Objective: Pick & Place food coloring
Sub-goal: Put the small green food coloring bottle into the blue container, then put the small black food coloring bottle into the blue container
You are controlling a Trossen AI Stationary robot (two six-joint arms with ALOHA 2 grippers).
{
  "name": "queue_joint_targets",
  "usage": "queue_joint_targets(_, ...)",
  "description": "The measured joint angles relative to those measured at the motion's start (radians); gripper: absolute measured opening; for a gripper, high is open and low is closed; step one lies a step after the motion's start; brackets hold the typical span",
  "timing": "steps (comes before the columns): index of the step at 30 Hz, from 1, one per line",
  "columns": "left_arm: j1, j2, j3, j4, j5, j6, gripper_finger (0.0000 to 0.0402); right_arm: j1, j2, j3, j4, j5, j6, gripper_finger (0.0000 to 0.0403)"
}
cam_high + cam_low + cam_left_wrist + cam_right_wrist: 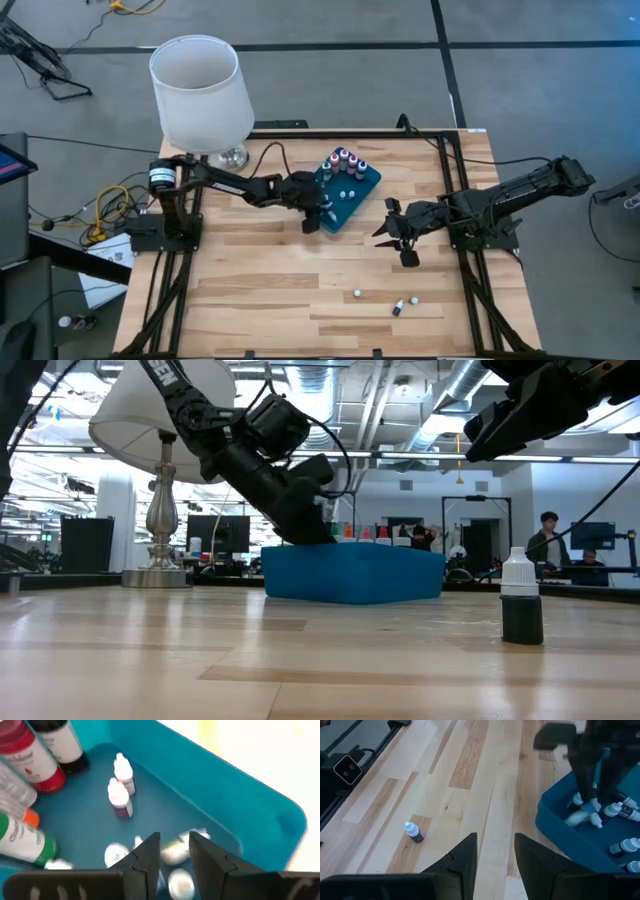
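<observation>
Low cam: we see one dark food coloring bottle (pixel 521 598) upright on the table (pixel 300 660) nearest, teal tray (pixel 352 574) farther back. High cam only: three loose bottles (pixel 397 309) near the front edge, lamp (pixel 202 95) at rear. Left gripper (pixel 173 851) is down in the tray, fingers parted w/ a small whitish bottle (pixel 176 851) just past the tips; we can't tell if gripped. Right gripper (pixel 397 236) hovers open, empty, beside the tray.
</observation>
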Motion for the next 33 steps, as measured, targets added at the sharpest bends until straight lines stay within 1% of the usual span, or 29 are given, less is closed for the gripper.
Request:
queue_joint_targets(4, 0.002, 0.057, 0.003, 0.058, 0.008, -0.031, 0.0096, 0.000, 0.000, 0.000, -0.005, 0.000, 0.000, 0.0120)
queue_joint_targets(9, 0.005, 0.067, 0.003, 0.083, 0.020, -0.040, 0.0095, 0.000, 0.000, 0.000, -0.012, 0.000, -0.001, 0.0120)
queue_joint_targets(15, 0.004, 0.016, 0.016, 0.070, 0.082, -0.025, 0.0095, 0.000, 0.000, 0.000, -0.014, 0.006, 0.022, 0.0120)
queue_joint_targets(18, -0.005, -0.050, 0.040, 0.068, 0.113, 0.011, 0.0095, 0.000, 0.000, 0.000, -0.021, 0.006, 0.032, 0.0120)
queue_joint_targets(21, -0.018, -0.124, 0.071, 0.012, 0.114, 0.062, 0.0095, 0.000, 0.000, 0.000, -0.013, 0.006, 0.033, 0.0120)
queue_joint_targets(25, -0.053, -0.242, 0.096, -0.136, 0.113, 0.113, 0.0096, 0.010, 0.000, 0.000, -0.003, -0.003, 0.067, 0.0120)
queue_joint_targets(29, -0.113, -0.343, 0.097, -0.255, 0.093, 0.126, 0.0096, 0.075, 0.000, 0.000, -0.016, -0.009, 0.119, 0.0120)
queue_joint_targets(31, -0.152, -0.380, 0.095, -0.332, 0.062, 0.129, 0.0096, 0.117, 0.000, 0.000, -0.024, 0.004, 0.161, 0.0120)
queue_joint_targets(33, -0.195, -0.402, 0.097, -0.367, 0.024, 0.138, 0.0096, 0.162, 0.001, 0.000, -0.018, 0.028, 0.203, 0.0120)
